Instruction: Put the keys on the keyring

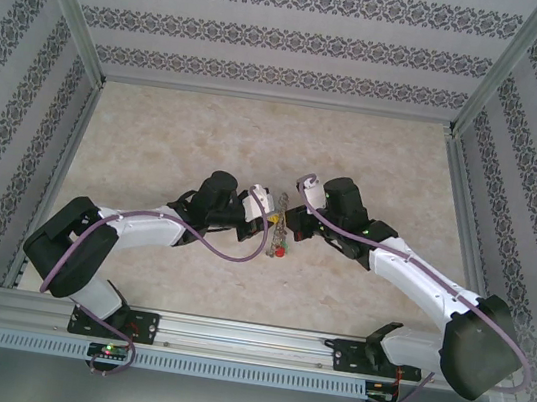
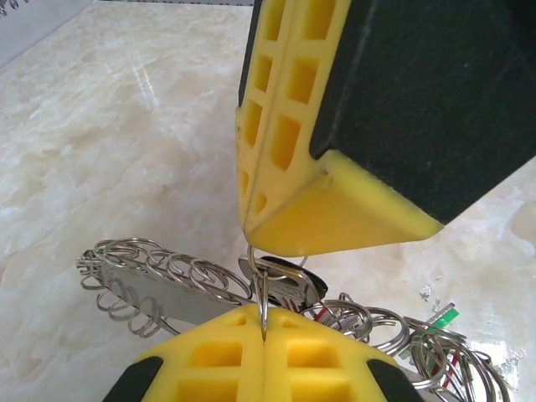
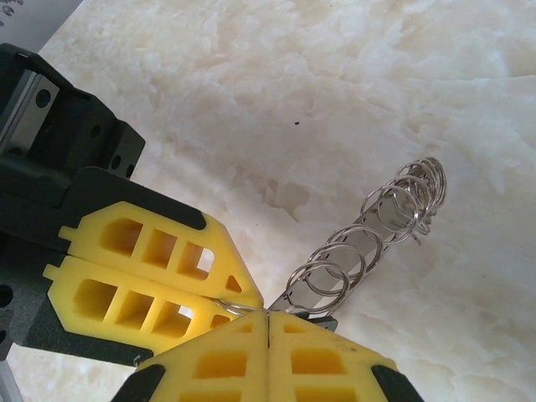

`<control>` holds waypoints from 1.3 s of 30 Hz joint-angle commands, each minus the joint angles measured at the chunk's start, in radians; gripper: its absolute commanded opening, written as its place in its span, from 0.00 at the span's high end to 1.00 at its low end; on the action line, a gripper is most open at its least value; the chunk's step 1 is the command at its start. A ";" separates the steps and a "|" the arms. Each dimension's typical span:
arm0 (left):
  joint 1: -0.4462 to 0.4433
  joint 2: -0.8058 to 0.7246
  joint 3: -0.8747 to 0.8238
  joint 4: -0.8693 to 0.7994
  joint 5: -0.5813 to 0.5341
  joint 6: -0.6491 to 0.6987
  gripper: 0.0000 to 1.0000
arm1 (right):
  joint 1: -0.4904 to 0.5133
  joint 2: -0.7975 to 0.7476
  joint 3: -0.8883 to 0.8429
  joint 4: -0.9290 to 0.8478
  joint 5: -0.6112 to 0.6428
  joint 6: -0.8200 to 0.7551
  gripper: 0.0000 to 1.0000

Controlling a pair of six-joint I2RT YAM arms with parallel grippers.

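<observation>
Looking down, top view: beige marbled table (image 1: 208, 131), patterned wallpaper walls (image 1: 272, 40), aluminium frame (image 1: 228, 337). Left gripper (image 1: 268, 221) and right gripper (image 1: 293, 219) meet mid-table, keyring (image 1: 279, 233) between them, red key (image 1: 281, 252) at its near end.
Left wrist: own fingers (image 2: 218, 360) pinched shut on thin keyring wire; black-headed key (image 2: 289, 280) just behind, green tag (image 2: 444, 316) at right.
Right wrist: own fingers (image 3: 327, 364) closed on same ring; coiled loops stretch away over marble.
</observation>
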 commanded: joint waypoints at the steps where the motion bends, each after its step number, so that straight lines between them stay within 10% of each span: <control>1: 0.003 -0.026 -0.012 0.007 -0.005 -0.002 1.00 | -0.002 -0.007 0.013 0.002 0.002 -0.023 1.00; 23: 0.003 -0.068 -0.032 -0.003 -0.024 -0.002 1.00 | 0.020 -0.016 0.012 0.008 0.010 -0.089 1.00; 39: 0.003 -0.076 -0.016 -0.084 -0.018 0.028 0.77 | 0.040 -0.004 0.041 0.023 -0.076 -0.116 1.00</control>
